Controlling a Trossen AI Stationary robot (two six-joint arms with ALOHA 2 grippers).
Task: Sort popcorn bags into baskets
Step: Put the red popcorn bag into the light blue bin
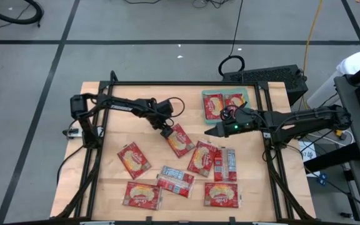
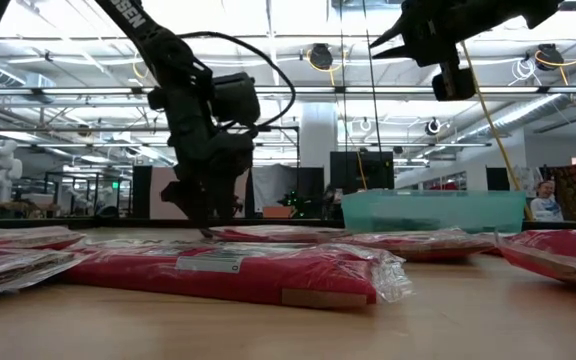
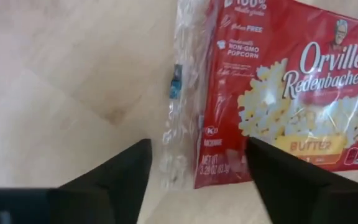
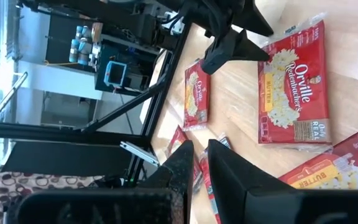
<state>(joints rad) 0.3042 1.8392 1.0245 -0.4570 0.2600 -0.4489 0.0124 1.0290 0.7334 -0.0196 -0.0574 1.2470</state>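
Observation:
Several red popcorn bags lie flat on the wooden table. My left gripper (image 1: 166, 131) (image 3: 197, 180) is open and low over one bag (image 1: 181, 140) (image 3: 291, 93). Its fingers stand on either side of that bag's short end and clear sealed edge (image 3: 179, 112). In the low view its fingers (image 2: 208, 222) reach down to table level. My right gripper (image 1: 209, 132) (image 4: 199, 152) hangs high above the table (image 2: 398, 35), fingers nearly together with nothing between them. The teal basket (image 1: 250, 94) (image 2: 433, 210) at the far right holds two bags (image 1: 224, 105). My left gripper comes from above, pointing down, astride the bag's corner (image 3: 229, 162). One finger (image 3: 278, 180) overlaps the bag's red end, the other (image 3: 123, 180) stands beside the clear edge. I cannot tell whether either finger touches the bag.
Other bags lie around: one on the left (image 1: 134, 159), one at the near left (image 1: 142, 195), narrow red-and-silver backs in the middle (image 1: 175, 180) and right (image 1: 225, 164), one at the near right (image 1: 220, 195). A black frame (image 1: 99, 150) borders the table.

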